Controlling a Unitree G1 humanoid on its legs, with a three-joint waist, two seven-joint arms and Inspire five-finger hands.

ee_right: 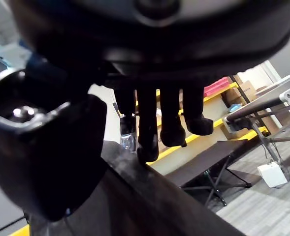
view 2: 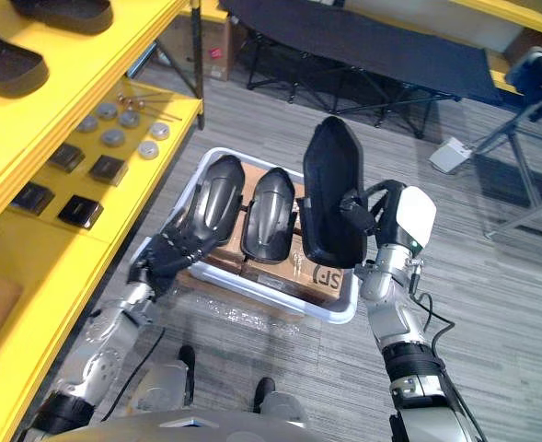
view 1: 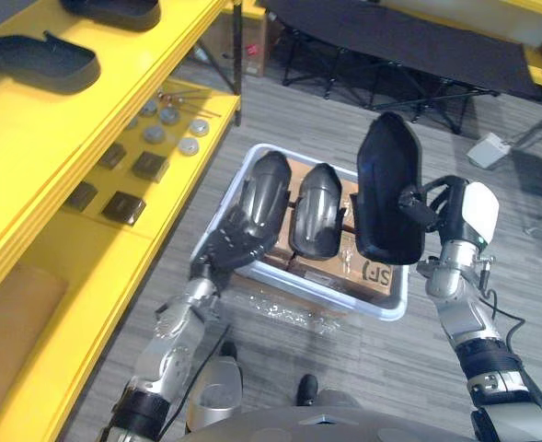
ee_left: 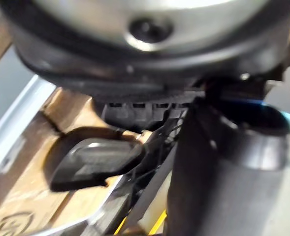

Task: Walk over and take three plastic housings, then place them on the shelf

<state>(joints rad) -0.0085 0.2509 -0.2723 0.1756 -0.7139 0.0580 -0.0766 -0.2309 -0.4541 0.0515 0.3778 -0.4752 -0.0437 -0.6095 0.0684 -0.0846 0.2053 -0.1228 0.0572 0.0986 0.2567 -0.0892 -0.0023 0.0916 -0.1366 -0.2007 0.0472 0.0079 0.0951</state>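
Robot hand (view 1: 450,212) grips oblong (plastic) housing (view 1: 387,189).

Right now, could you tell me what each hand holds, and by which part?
The right hand grips a black housing by its side edge, upright. The left hand is at a second housing's near end; grip unclear.

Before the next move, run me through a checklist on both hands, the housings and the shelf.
1. Right hand gripping the lifted housing: ok.
2. The lifted housing clear of the bin: ok.
3. Left hand on the leftmost housing in the bin: not yet.
4. Left hand's grasp closed: cannot tell.
5. Bare space on the yellow shelf: ok.
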